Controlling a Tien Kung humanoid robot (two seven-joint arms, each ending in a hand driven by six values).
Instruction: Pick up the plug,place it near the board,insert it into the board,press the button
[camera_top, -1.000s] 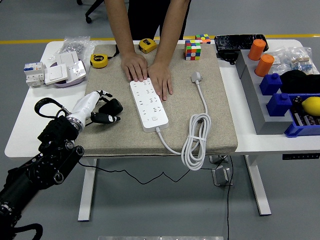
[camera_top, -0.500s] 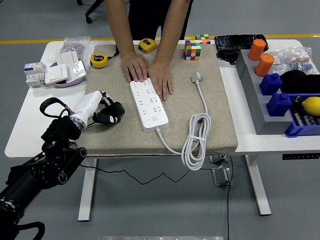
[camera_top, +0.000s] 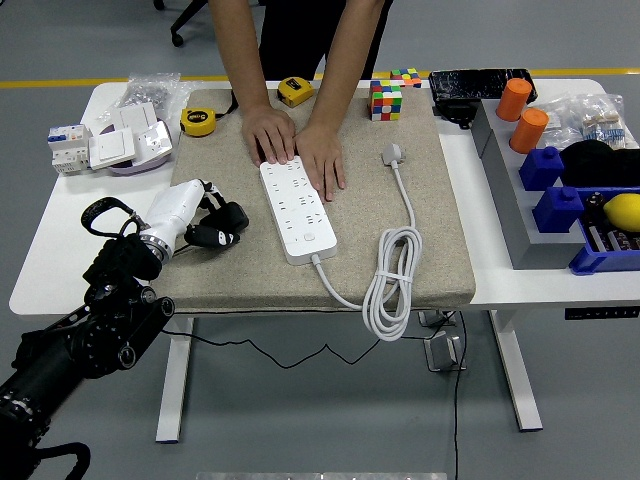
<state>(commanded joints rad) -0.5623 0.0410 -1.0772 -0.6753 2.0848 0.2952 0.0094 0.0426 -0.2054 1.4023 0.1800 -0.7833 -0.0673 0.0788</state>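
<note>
I am seeing the board's white plug (camera_top: 392, 154) lying untouched on the mat (camera_top: 440, 250), right of centre, its white cord (camera_top: 392, 275) running down into a coil near the mat's lower edge and back to the board (camera_top: 297, 209). The board is lying at the middle of the mat, and a person's two hands (camera_top: 295, 147) are pressing flat on its upper end. My left hand (camera_top: 195, 218) is hovering at the mat's left edge, its dark fingers (camera_top: 222, 225) curling around the black plug. Two yellow tapes (camera_top: 198, 121) are sitting along the mat's top, a cube (camera_top: 386, 100) is standing above the white plug, and blue bins (camera_top: 560, 200) are filling the right of the frame
</note>
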